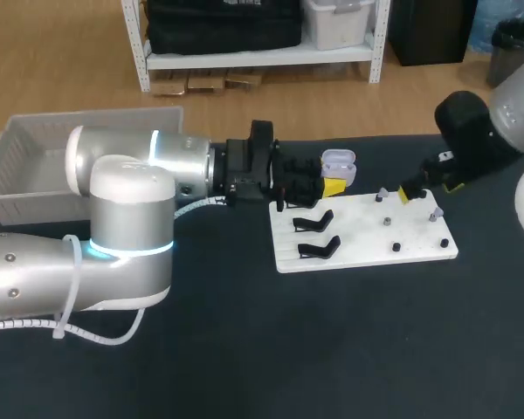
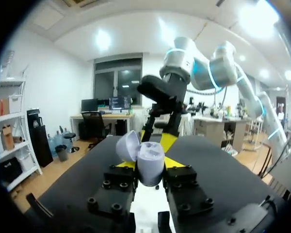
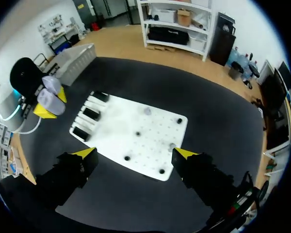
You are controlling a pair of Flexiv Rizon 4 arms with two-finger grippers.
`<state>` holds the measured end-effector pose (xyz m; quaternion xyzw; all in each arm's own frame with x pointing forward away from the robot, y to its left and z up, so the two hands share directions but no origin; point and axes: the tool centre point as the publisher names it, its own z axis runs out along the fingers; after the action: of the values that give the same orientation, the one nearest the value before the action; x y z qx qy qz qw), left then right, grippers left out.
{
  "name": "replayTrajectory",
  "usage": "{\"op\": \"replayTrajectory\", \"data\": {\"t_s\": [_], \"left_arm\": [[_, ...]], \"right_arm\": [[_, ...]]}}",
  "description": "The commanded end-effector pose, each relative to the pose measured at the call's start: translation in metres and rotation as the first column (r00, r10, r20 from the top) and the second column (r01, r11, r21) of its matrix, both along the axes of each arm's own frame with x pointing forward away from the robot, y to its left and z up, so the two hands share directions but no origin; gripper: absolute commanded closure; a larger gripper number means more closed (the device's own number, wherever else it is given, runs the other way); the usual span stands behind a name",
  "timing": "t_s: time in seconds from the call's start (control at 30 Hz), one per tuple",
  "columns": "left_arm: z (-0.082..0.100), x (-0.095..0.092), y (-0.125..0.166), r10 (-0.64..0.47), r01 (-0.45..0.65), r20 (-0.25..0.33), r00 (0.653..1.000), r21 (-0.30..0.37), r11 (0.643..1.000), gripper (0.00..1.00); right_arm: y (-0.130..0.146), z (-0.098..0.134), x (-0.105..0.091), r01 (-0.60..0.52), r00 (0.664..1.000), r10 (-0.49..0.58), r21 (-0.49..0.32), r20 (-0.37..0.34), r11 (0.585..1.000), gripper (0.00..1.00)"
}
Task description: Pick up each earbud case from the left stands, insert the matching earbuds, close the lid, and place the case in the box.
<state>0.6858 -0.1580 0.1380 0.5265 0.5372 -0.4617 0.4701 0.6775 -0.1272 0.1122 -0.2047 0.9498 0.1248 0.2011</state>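
Pale lilac earbud case (image 1: 338, 162), white pegboard (image 1: 360, 236), black table (image 1: 332, 349).

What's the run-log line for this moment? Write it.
left gripper: shut on open pale-lilac plastic earbud case | right gripper: open over white perforated board

The dark surface (image 1: 244, 349) stands on a wooden floor (image 1: 61, 52). A white shelf (image 1: 262, 55) stands behind it, under ceiling lights (image 2: 103, 38).

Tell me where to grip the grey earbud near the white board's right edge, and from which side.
Grip the grey earbud by its top, bringing the right gripper straight down from above. It appears to stand upright on the white board, with the other pieces apart from it, so a finger fits on each side. Its finer shape is too small to tell.
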Motion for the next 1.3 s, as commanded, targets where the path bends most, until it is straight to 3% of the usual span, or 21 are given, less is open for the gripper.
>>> {"op": "replayTrajectory", "data": {"t_s": [0.03,0.23,0.3,0.5,0.73,0.8,0.87,0.9,1.03,1.3], "left_arm": [[-0.002,0.005,-0.001,-0.015,0.013,-0.027,1.0,-0.059,0.998,1.0],[-0.003,0.009,-0.002,0.01,-0.012,-0.071,0.997,-0.034,0.999,1.0],[-0.003,0.009,-0.002,0.01,-0.012,-0.071,0.997,-0.034,0.999,1.0],[-0.003,0.009,-0.002,0.01,-0.012,-0.071,0.997,-0.034,0.999,1.0],[-0.003,0.009,-0.002,0.01,-0.012,-0.071,0.997,-0.034,0.999,1.0],[-0.003,0.009,-0.002,0.01,-0.012,-0.071,0.997,-0.034,0.999,1.0],[-0.003,0.009,-0.002,0.01,-0.012,-0.071,0.997,-0.034,0.999,1.0],[-0.003,0.009,-0.002,0.01,-0.012,-0.071,0.997,-0.034,0.999,1.0],[-0.003,0.009,-0.002,0.01,-0.012,-0.071,0.997,-0.034,0.999,1.0],[-0.003,0.009,-0.002,0.01,-0.012,-0.071,0.997,-0.034,0.999,1.0]], "right_arm": [[-0.006,-0.008,0.005,0.12,0.993,-0.116,-0.197,0.034,0.973,0.0],[-0.022,-0.027,0.006,0.158,0.987,-0.161,-0.297,0.014,0.942,0.0],[-0.026,-0.033,0.007,0.161,0.986,-0.168,-0.291,0.003,0.943,0.0],[-0.035,-0.049,0.01,0.175,0.979,-0.201,-0.392,-0.026,0.903,0.0],[-0.034,-0.067,0.026,0.167,0.979,-0.2,-0.429,-0.031,0.888,0.0],[-0.033,-0.069,0.031,0.163,0.981,-0.192,-0.44,-0.022,0.883,0.05],[-0.033,-0.072,0.036,0.151,0.983,-0.181,-0.463,-0.021,0.873,0.32],[-0.032,-0.074,0.038,0.148,0.984,-0.179,-0.465,-0.023,0.873,0.4],[-0.035,-0.079,0.041,0.146,0.983,-0.181,-0.47,-0.031,0.871,0.54],[-0.04,-0.083,0.039,0.154,0.98,-0.196,-0.469,-0.042,0.87,0.51]]}}
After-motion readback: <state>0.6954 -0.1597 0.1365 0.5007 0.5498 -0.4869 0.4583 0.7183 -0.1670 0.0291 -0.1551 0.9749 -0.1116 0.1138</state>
